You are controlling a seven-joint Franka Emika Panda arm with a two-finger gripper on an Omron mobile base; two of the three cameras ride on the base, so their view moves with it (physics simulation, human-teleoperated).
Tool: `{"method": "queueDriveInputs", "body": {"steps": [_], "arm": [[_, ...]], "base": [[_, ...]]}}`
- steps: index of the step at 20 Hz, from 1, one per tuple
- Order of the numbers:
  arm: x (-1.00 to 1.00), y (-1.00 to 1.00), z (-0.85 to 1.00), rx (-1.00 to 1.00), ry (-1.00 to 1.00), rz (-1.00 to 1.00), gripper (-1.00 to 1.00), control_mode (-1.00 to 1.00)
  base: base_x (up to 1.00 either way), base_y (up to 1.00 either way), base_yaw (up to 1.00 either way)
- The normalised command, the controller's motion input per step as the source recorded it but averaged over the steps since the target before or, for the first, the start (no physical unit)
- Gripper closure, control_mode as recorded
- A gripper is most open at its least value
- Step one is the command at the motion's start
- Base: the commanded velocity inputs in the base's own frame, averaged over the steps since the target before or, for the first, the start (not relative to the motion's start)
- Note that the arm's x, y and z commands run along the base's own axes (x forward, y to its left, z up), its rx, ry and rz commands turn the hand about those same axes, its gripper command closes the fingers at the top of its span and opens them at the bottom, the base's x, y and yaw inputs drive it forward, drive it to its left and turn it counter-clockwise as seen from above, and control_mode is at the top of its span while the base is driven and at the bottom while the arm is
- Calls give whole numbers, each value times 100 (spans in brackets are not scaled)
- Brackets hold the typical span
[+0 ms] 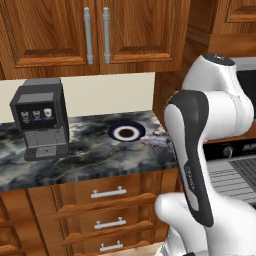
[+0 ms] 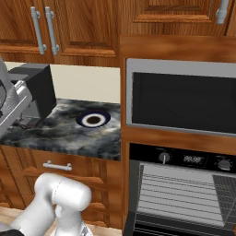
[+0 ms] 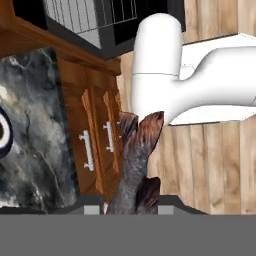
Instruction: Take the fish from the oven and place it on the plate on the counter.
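The fish (image 3: pixel 136 165), brownish-grey with its tail fin pointing up in the hand view, rises from between my gripper's (image 3: pixel 132 206) fingers, which are shut on it. It hangs over the wooden floor in front of the drawers. The plate (image 1: pixel 126 132) (image 2: pixel 93 120), blue-rimmed with a dark centre, lies on the dark marble counter (image 1: pixel 90 155) (image 2: pixel 64 133), apart from the fish; its edge (image 3: pixel 3 134) shows at the left of the hand view. The oven (image 2: pixel 184 193) (image 1: pixel 235 172) stands open to the right with its grey wire racks showing.
A black coffee machine (image 1: pixel 40 117) (image 2: pixel 39 87) stands on the counter left of the plate. A silver-framed appliance with dark glass (image 2: pixel 182 99) sits above the oven. Wooden drawers (image 1: pixel 107 192) with bar handles run below the counter, and wall cabinets (image 1: pixel 95 35) hang above.
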Motion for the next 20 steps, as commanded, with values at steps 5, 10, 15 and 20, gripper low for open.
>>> {"method": "queueDriveInputs", "body": {"steps": [5,10,15,20], "arm": [[-44,30,-47,-18,3,28,100,-100],[-26,1,-19,-10,-19,26,100,-100],[11,0,0,-2,-18,21,100,-100],[51,1,0,-2,-2,24,100,-100]], "base": [[0,0,0],[0,0,0],[0,0,0],[0,0,0]]}}
